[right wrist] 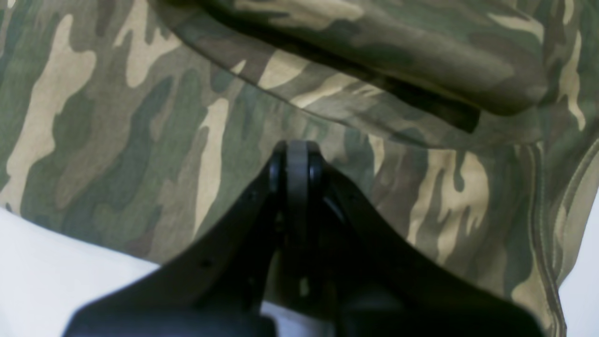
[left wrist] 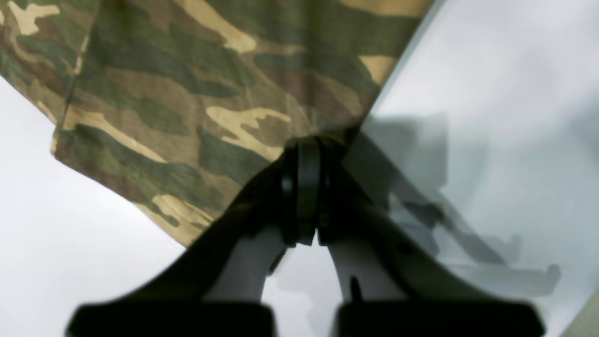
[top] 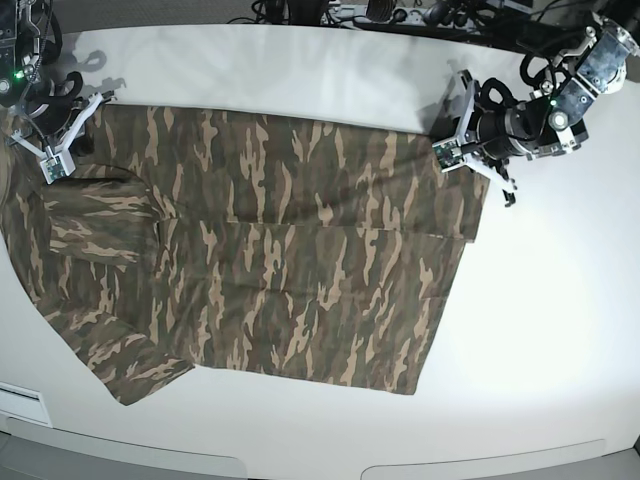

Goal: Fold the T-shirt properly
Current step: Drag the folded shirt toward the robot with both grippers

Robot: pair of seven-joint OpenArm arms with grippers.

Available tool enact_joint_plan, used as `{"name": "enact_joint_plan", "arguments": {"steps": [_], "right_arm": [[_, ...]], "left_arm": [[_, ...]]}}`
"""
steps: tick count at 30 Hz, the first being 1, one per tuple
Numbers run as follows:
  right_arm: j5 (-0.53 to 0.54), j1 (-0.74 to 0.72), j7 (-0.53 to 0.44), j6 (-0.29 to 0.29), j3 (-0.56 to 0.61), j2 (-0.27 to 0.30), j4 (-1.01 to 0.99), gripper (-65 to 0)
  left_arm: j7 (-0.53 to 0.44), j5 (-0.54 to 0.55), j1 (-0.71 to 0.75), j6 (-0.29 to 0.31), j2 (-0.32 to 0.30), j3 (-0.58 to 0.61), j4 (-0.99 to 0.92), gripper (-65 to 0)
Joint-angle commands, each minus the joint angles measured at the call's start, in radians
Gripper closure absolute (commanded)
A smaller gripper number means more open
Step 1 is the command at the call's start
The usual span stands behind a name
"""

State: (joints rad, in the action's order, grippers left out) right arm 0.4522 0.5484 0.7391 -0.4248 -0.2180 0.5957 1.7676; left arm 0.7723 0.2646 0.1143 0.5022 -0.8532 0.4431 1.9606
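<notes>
T-shirt [top: 300,260]: woven-looking cotton cloth, matt, camouflage print, stitched hem beside the left claw [left wrist: 306,145].
Desk [top: 540,330]: smooth white surface, faint sheen, showing shadows beside the left claw.
Left claw: black plastic, matt, smooth.
Right claw [right wrist: 297,154]: black plastic, dull grey pad, on cloth.

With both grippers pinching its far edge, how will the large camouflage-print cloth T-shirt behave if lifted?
The camouflage-print cloth T-shirt will probably droop between the left gripper and right gripper: it lies limp, with creases and a folded-over sleeve. It likely drags rather than slides cleanly, being spread wide over the white table.
</notes>
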Motion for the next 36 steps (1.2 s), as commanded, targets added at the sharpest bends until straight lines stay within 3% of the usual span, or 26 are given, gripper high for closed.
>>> {"name": "enact_joint_plan", "arguments": {"steps": [1,10,16,22,29,32,36], "right_arm": [[-0.060,0.039,0.193,-0.012,0.014,0.000,-0.026,0.0],[-0.061,0.039,0.267,-0.011,0.014,0.000,-0.026,0.0],[-0.061,0.040,0.316,0.046,0.014,0.000,-0.026,0.0],[-0.060,0.042,0.391,0.084,0.014,0.000,-0.026,0.0],[-0.012,0.059,0.444,0.081,0.014,0.000,-0.024,0.0],[0.022,0.079,0.444,0.069,0.014,0.000,-0.016,0.0],[0.030,0.108,0.435,0.070,0.014,0.000,0.000,0.0]], "left_arm": [[0.074,-0.012,0.023,0.022,-0.029,0.002,0.010,0.0],[0.094,-0.031,0.112,-0.033,-0.114,0.002,0.130,0.0],[0.099,-0.031,0.158,-0.051,-0.162,0.002,0.162,0.0],[0.101,-0.058,0.177,-0.081,-0.167,0.002,0.195,0.0],[0.101,-0.058,0.191,-0.083,-0.167,0.002,0.246,0.0],[0.100,-0.098,0.191,-0.125,-0.167,0.001,0.279,0.0],[0.045,-0.167,0.190,-0.224,-0.166,-0.041,0.332,0.0]]}}
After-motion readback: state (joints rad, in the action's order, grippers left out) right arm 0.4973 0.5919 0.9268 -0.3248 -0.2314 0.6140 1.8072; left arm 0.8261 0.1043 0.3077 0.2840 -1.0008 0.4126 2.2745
